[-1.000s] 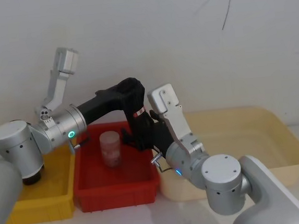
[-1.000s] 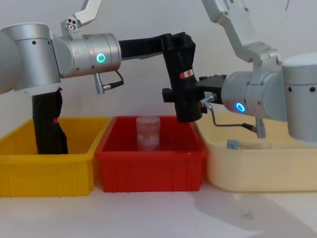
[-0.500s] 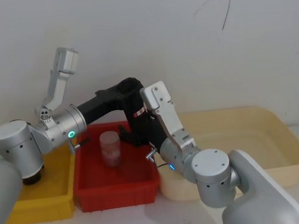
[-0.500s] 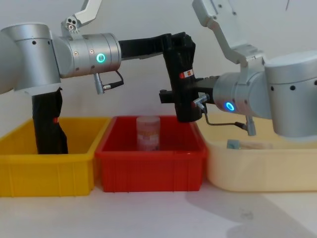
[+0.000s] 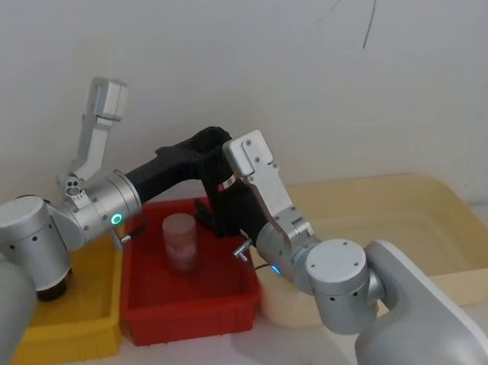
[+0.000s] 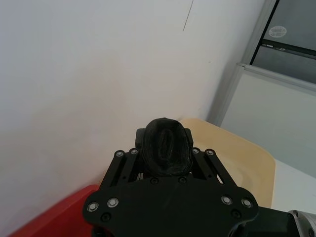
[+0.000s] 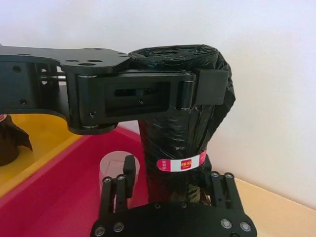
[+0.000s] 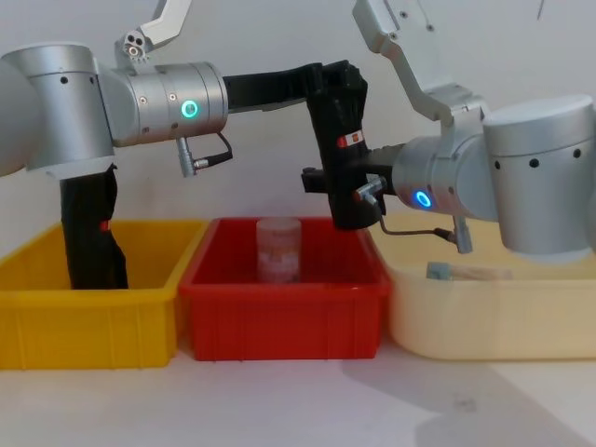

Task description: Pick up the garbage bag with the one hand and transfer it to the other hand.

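Above red bin, left claw clamps garbage bag top.

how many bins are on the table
3, side by side: a yellow bin on the robot's left, a red bin in the middle holding a pinkish jar, and a larger cream bin on the right.

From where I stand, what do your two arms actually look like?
Both are bulky silver cylinders with small screws. The left arm has a green glowing ring and a thin black cable loop; the right arm has a blue ring and a cable too. Each ends in a slim black two-finger gripper: left, right.
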### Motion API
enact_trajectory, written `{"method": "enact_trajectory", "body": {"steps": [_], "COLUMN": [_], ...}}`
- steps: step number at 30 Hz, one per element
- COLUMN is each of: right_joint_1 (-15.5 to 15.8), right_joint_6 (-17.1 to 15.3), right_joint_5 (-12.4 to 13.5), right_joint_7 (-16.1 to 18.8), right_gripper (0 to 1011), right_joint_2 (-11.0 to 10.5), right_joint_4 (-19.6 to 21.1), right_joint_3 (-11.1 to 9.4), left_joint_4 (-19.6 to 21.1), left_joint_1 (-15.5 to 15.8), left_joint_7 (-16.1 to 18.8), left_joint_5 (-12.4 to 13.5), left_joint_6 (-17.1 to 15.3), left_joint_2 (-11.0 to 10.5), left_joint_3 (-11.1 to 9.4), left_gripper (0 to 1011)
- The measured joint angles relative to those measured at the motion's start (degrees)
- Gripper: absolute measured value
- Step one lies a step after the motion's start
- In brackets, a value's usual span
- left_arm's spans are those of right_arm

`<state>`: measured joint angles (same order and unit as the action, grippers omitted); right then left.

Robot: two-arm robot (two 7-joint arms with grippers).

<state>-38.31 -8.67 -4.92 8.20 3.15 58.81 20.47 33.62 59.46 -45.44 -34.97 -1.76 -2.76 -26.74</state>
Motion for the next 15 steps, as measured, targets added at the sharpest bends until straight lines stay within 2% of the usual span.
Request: {"method": "enact_trajectory", "body": {"steps": [9, 15], "right_joint_1": [-0.32, -0.45], "right_joint_6": [0.07, 0.11], "right_joint_5": [-0.12, -0.16], "right_joint_7": [-0.09, -0.14], "right_gripper": [538, 536], "right_joint_2": [0.23, 0.30], "right_joint_4": [-0.55, -0.77], "right_joint_3": [-0.04, -0.06], "left_joint_4": [0.00, 0.00], "left_joint_1": [0.00, 0.00], "left_joint_7": [0.00, 0.00], "left_joint_5": [0.00, 0.00], "left_joint_6": [0.00, 0.00], "left_joint_2": [0.00, 0.00], "left_joint_3": [0.00, 0.00], "left_gripper": [382, 382]}}
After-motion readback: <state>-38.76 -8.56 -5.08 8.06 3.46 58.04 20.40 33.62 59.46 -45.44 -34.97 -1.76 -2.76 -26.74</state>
